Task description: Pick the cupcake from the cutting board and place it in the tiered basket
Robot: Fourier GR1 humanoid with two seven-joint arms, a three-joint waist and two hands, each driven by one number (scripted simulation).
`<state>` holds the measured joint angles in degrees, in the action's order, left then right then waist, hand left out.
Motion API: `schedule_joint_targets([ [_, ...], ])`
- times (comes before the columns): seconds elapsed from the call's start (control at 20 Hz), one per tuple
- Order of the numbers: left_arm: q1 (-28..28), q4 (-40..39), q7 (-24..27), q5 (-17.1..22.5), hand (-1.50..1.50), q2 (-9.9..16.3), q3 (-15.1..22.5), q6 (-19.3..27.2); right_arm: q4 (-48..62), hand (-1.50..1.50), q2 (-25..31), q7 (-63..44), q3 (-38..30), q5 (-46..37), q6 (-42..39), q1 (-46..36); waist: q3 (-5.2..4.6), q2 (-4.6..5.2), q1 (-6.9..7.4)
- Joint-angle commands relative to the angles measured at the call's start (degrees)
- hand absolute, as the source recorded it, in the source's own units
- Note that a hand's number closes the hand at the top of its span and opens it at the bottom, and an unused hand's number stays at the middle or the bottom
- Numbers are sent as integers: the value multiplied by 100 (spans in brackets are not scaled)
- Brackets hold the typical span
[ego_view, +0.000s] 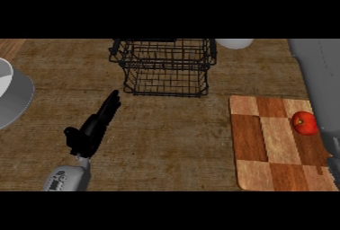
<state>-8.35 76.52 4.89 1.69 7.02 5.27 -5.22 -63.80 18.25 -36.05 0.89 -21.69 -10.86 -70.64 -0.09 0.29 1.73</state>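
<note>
1. Cupcake [305,123]: red and round, at the three o'clock edge of the cutting board [266,148], not yet grasped.
2. At eight o'clock, left hand [93,130] flat on the counter, fingers straight and together, holding nothing.
3. At twelve o'clock, tiered basket [166,67].
4. At four o'clock, right hand [331,152] barely showing; cannot tell its state.
5. Best approached from above, fingers curled round the base, lifted clear before swinging toward eleven o'clock.

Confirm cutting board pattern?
Checkered wood: the cutting board shows light tan and dark reddish-brown rectangular patches. Head view, the only one.
</note>
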Motion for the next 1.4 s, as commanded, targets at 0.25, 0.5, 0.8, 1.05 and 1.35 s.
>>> schedule_joint_targets([
  [0.25, 19, -176, 153, -219, 0, -193, 146, 116, 2411, 150, -839, 494, 7, -371, 424, -1447, -2, 49, 89],
  [0.5, -46, -67, 66, -197, 0, -225, 129, 114, 3253, 150, -1404, 986, -12, -560, 1043, -1591, 0, 53, 97],
  [0.8, -76, -238, 266, -109, 0, -125, -13, -64, 4066, 150, -1493, 1410, -339, -493, 1257, -2001, -2, 69, 100],
  [1.05, -30, 372, -304, -97, 0, -129, 118, -41, 4456, 150, -1717, 1612, -755, -190, 1542, -2060, 2, 83, 210],
  [1.35, -214, -231, 50, -122, 0, -152, 7, -92, 4888, 150, -1820, 539, -1424, 640, 1348, -2392, -8, 85, 147],
])
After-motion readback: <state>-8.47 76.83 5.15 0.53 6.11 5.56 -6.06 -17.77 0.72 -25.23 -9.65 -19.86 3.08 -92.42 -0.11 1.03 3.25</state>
